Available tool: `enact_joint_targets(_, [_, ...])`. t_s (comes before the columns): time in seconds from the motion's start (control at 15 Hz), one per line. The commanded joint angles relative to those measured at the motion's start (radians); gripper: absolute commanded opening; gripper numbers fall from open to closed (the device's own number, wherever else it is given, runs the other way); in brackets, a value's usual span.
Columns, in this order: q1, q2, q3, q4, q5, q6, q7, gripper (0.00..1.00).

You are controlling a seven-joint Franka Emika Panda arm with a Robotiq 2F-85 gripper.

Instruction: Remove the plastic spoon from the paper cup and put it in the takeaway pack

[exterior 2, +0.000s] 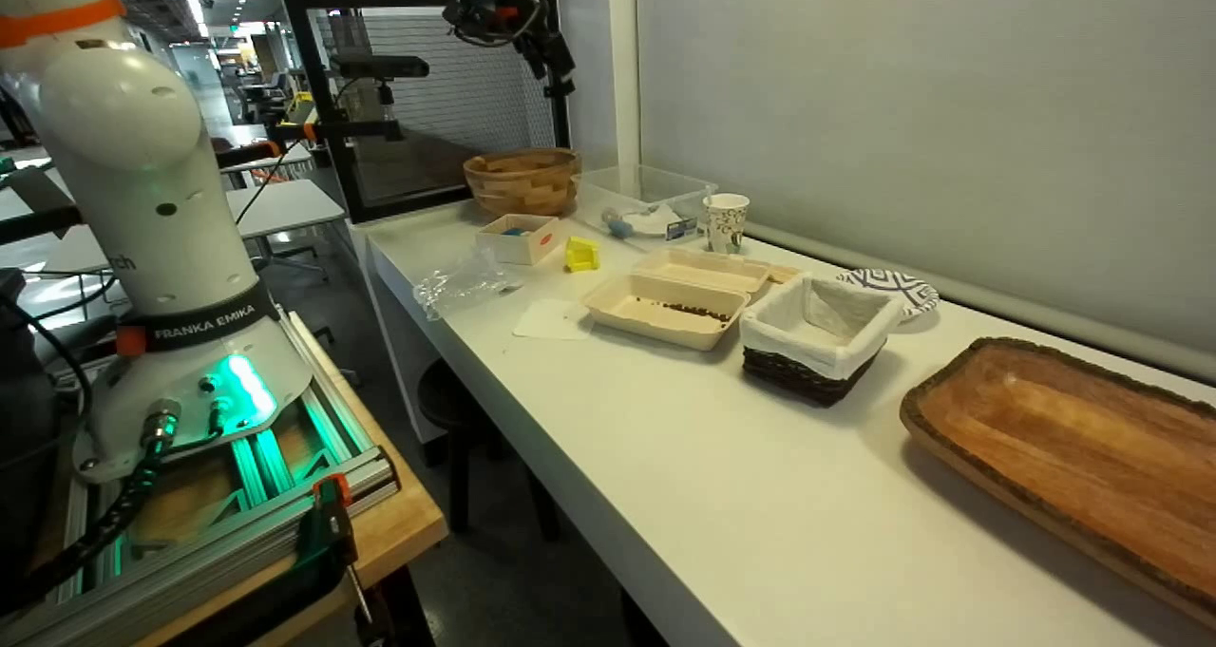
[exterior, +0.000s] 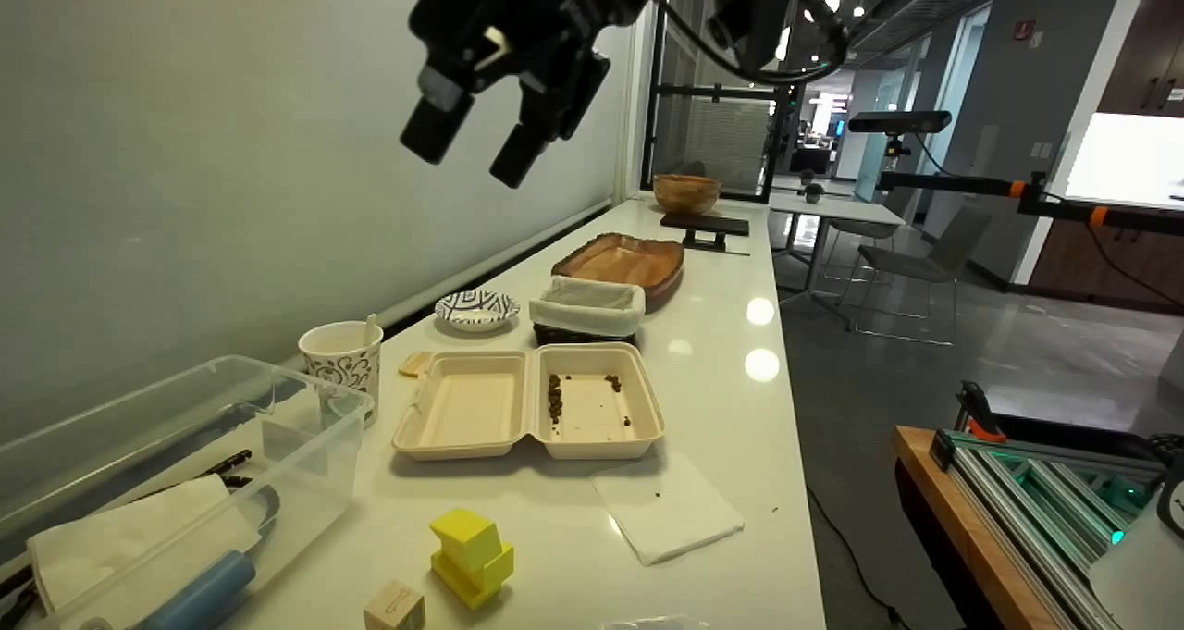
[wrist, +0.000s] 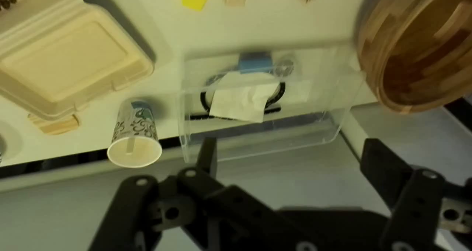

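The paper cup [exterior: 344, 357], white with a swirl pattern, stands upright near the wall. The handle of the plastic spoon [exterior: 371, 327] sticks up over its rim; the rest is hidden inside. In the wrist view the cup [wrist: 135, 127] shows at left with the spoon [wrist: 130, 145] in it. The cup [exterior 2: 726, 221] also shows in an exterior view. The takeaway pack [exterior: 535, 399] lies open beside the cup, with brown bits in one half. My gripper [exterior: 474, 154] is open and empty, high above the counter; in the wrist view its fingers [wrist: 290, 145] are wide apart.
A clear plastic bin [wrist: 265, 147] with a napkin and tools stands beside the cup. Yellow [exterior: 470, 556] and wooden [exterior: 395, 606] blocks, a napkin [exterior: 666, 505], a lined basket [exterior: 588, 308], a patterned bowl [exterior: 476, 310] and a wooden tray [exterior: 620, 260] are around. The wall [exterior: 231, 149] is close behind.
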Motion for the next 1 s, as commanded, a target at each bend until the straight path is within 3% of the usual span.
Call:
enact_joint_targets(0.0, [-0.068,0.200,0.034,0.120,-0.117,0.159,0.126,1.00])
enact_joint_targets(0.13, [-0.099,0.280,0.028,0.194,-0.232,0.156,0.176,1.00])
enact_joint_targets(0.33, [-0.114,0.375,-0.018,0.354,-0.494,-0.032,0.217,1.00])
enact_joint_targets(0.4, [-0.110,0.411,-0.027,0.421,-0.532,-0.101,0.201,1.00])
enact_joint_targets(0.53, [-0.088,0.465,-0.052,0.527,-0.545,-0.259,0.149,1.00])
enact_joint_targets(0.67, [-0.100,0.527,-0.038,0.619,-0.457,-0.367,0.020,1.00])
enact_joint_targets(0.73, [-0.106,0.556,-0.037,0.655,-0.437,-0.391,-0.014,1.00])
enact_joint_targets(0.8, [-0.127,0.589,-0.026,0.662,-0.354,-0.278,-0.045,1.00])
enact_joint_targets(0.87, [-0.097,0.505,-0.050,0.593,-0.432,-0.326,0.019,1.00])
enact_joint_targets(0.93, [-0.102,0.535,-0.048,0.618,-0.395,-0.306,-0.009,1.00])
